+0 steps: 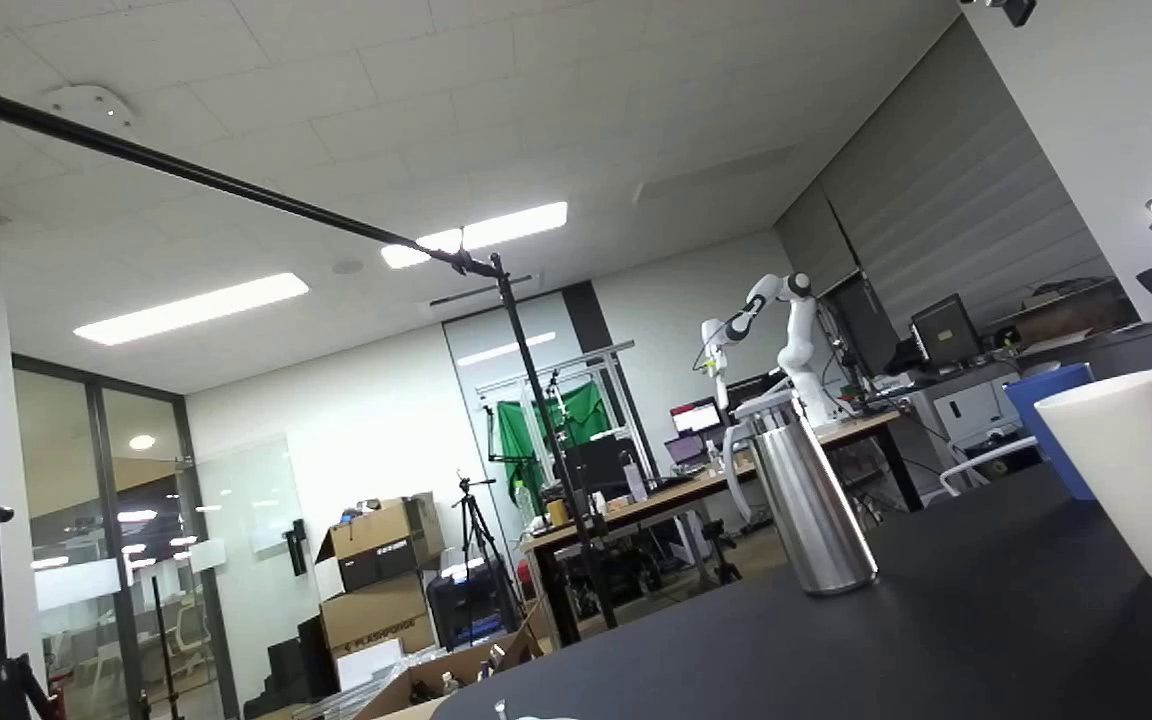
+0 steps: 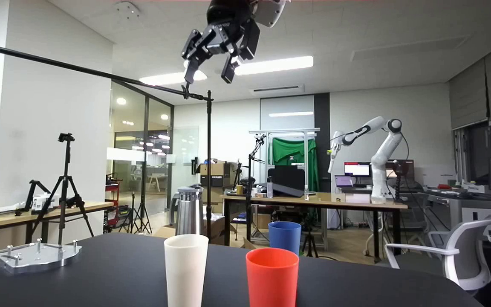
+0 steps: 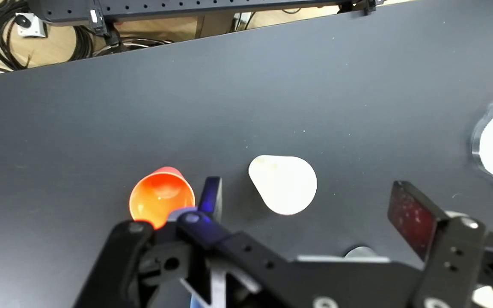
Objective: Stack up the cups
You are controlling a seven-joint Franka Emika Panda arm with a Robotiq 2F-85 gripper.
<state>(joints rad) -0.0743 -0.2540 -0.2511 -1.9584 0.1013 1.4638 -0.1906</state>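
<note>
near the top of the frame in an exterior view, the gripper hangs with its jaws spread and nothing between them, well above the white cup at bottom left of centre, the red cup to its right, and the blue cup partly hidden behind red. none are nested, so i take the step in hand to be lining up a first pick.

at the right edge, in an exterior view, the white cup overlaps blue and red doesn't show; i wouldn't judge alignment from that angle. the metal jug stands to their left in the frame, so i'd route around it.

near the middle of the wrist view, white shows below, framed between the fingers, nearer the one left of centre. red is at lower left beside that finger, and blue mostly hides behind the gripper. white looks my easiest take: i'd shift until it is centred, drop straight so that finger misses red, and close lightly, since a tapered wall may flex or slip. then i'd clear the rims, centre over red and lower slowly and level.
</note>
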